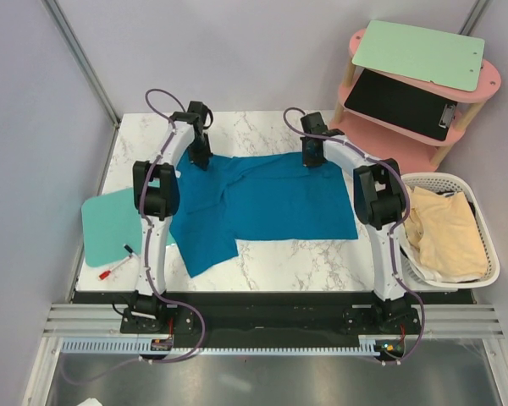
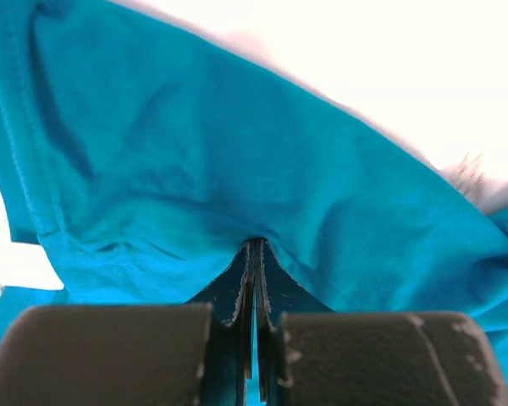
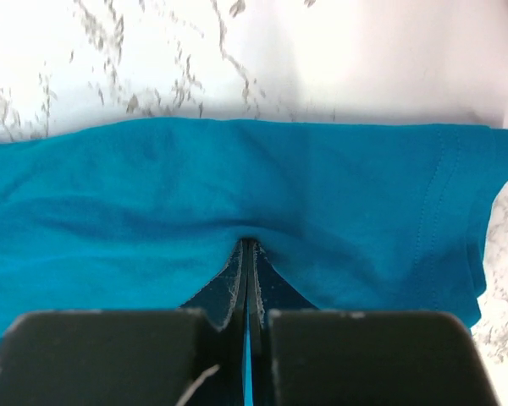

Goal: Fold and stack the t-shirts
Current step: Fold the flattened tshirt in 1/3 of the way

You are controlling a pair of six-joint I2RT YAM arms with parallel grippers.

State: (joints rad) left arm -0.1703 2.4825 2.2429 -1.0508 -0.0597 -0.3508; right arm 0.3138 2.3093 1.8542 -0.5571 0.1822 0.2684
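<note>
A teal-blue t-shirt [image 1: 271,203] lies spread on the marble table [image 1: 262,258], one part hanging toward the front left. My left gripper [image 1: 199,159] is shut on its far left edge, and in the left wrist view the teal-blue t-shirt [image 2: 237,169] is pinched between the fingertips of my left gripper [image 2: 256,245]. My right gripper [image 1: 311,159] is shut on the far right edge; the right wrist view shows the teal-blue t-shirt [image 3: 237,194] with a hemmed sleeve and my right gripper [image 3: 249,245] closed on the cloth. Cream-yellow t-shirts [image 1: 444,233] lie heaped in a basket.
A white mesh basket [image 1: 483,211] stands at the table's right edge. A mint-green board [image 1: 110,224] lies at the left with a red-and-white pen [image 1: 118,266] beside it. A pink shelf [image 1: 406,127] at the back right carries a green clipboard [image 1: 419,55] and a black one [image 1: 402,103].
</note>
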